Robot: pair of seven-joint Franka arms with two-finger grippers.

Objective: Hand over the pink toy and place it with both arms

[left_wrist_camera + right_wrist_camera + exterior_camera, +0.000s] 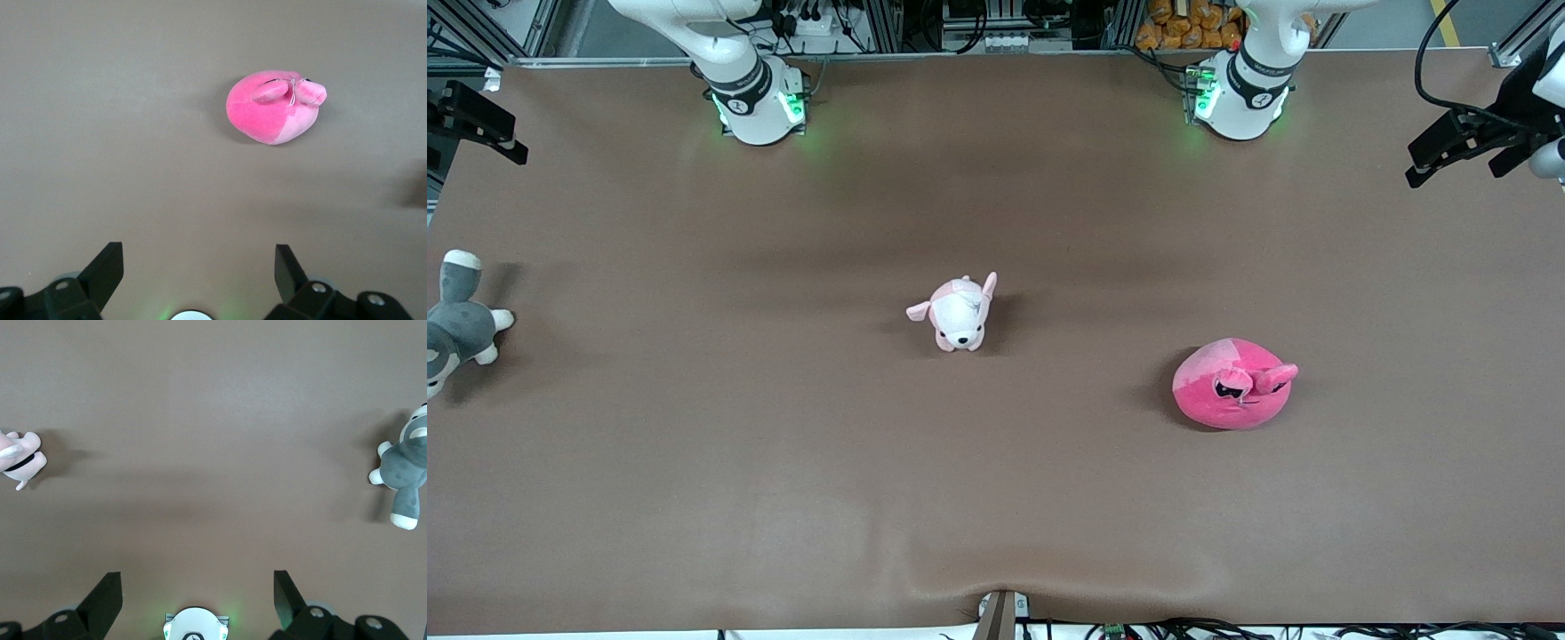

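Observation:
The pink toy [1234, 385], a round hot-pink plush with black half-lidded eyes, lies on the brown table toward the left arm's end. It also shows in the left wrist view [273, 107]. My left gripper [198, 267] is open and empty, held high over its own end of the table, well apart from the toy. My right gripper [198, 595] is open and empty, high over its own end of the table. Both arms wait. Both grippers show in the front view.
A pale pink-and-white puppy plush [959, 313] sits mid-table and shows in the right wrist view [20, 457]. A grey-and-white plush [458, 324] lies at the right arm's end of the table [403, 473]. My black grippers hang at the table's ends.

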